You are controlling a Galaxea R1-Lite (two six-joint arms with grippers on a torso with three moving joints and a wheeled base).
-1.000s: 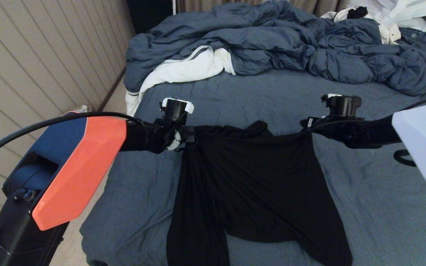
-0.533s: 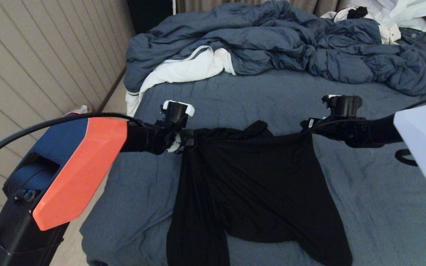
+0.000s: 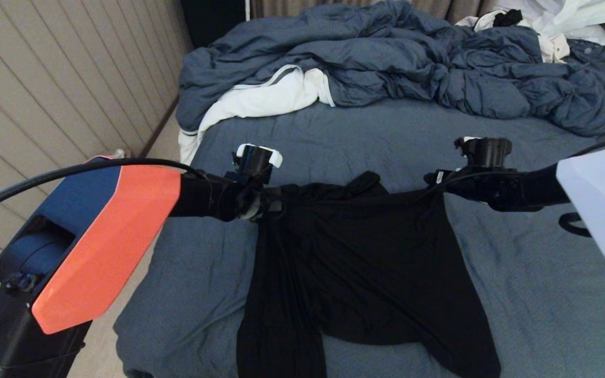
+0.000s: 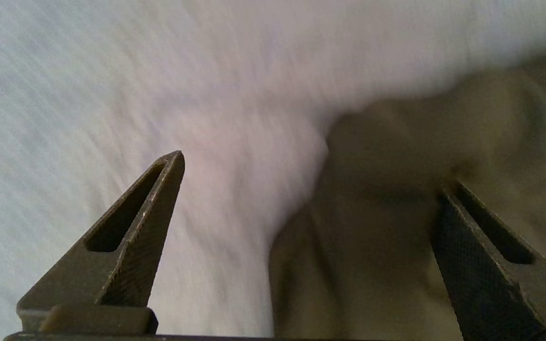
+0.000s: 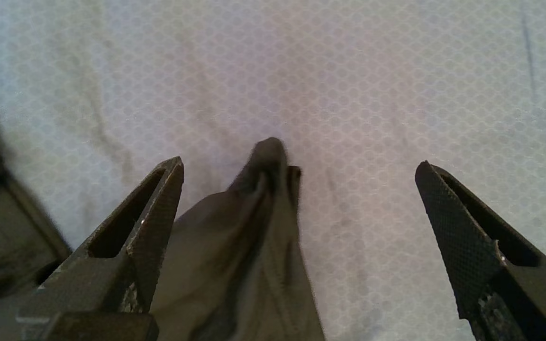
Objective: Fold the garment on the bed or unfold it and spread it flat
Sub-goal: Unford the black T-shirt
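Black knit fills the middle of the bed (image 3: pixel 218 273): the garment (image 3: pixel 360 262) lies on the slate-blue sheet, its far edge stretched between our two wrists, its near end reaching toward six o'clock. Since a second ago both sets of fingers have spread wide, so neither pinches cloth now. In the wrist views the left gripper (image 4: pixel 308 184) shows one corner lying slack between its fingers, and the right gripper (image 5: pixel 299 163) has a peaked corner standing free between its own. We judge the shirt has been let go and now rests on the sheet, though folds remain along its nine o'clock side. We count one garment, one bed, two grippers, one rumpled duvet (image 3: pixel 413 68) at twelve o'clock and one white cloth (image 3: pixel 260 100) at eleven.
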